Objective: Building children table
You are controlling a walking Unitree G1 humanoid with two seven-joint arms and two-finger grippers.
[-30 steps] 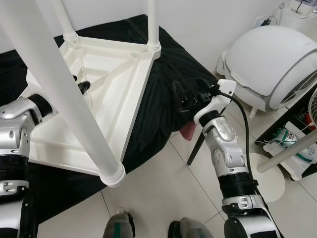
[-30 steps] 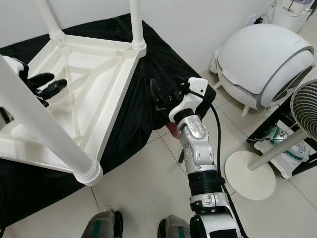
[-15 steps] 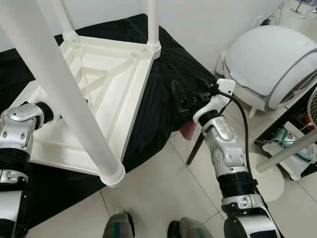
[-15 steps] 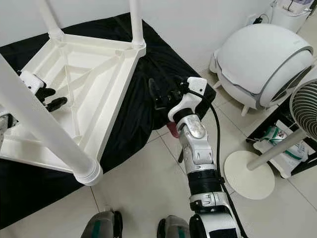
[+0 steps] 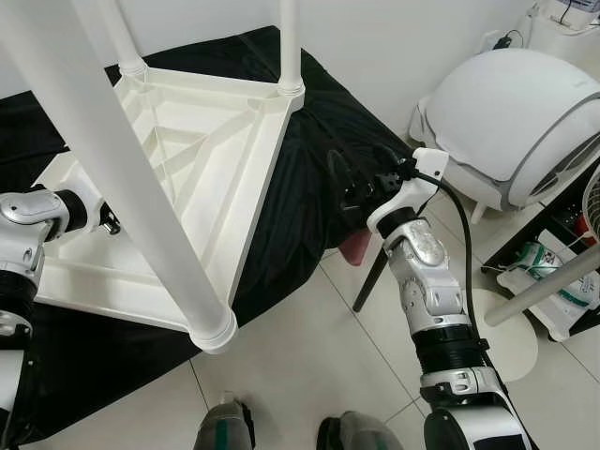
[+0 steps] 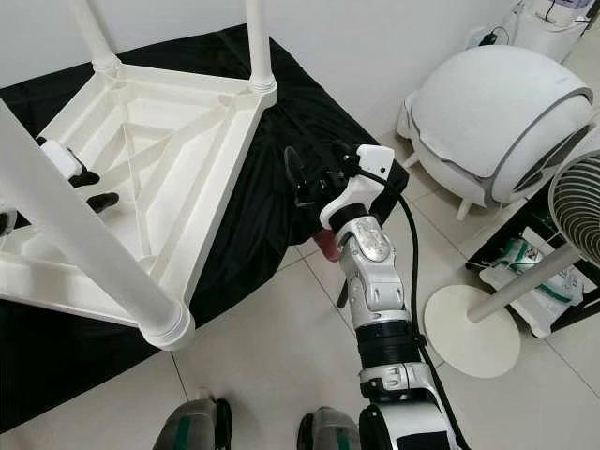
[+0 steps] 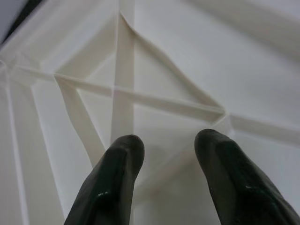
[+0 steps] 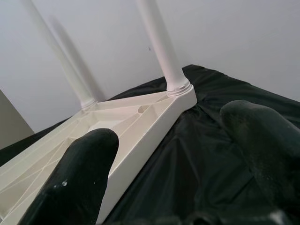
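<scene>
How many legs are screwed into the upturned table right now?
3: a near leg at the front corner, one at the far right corner, one at the far left. The fourth corner is out of frame.

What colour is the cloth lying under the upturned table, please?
Black cloth, clearest in the right eye view.

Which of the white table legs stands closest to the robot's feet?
The big leg that ends in the collar at the table's near corner; the other two legs rise by the wall.
</scene>
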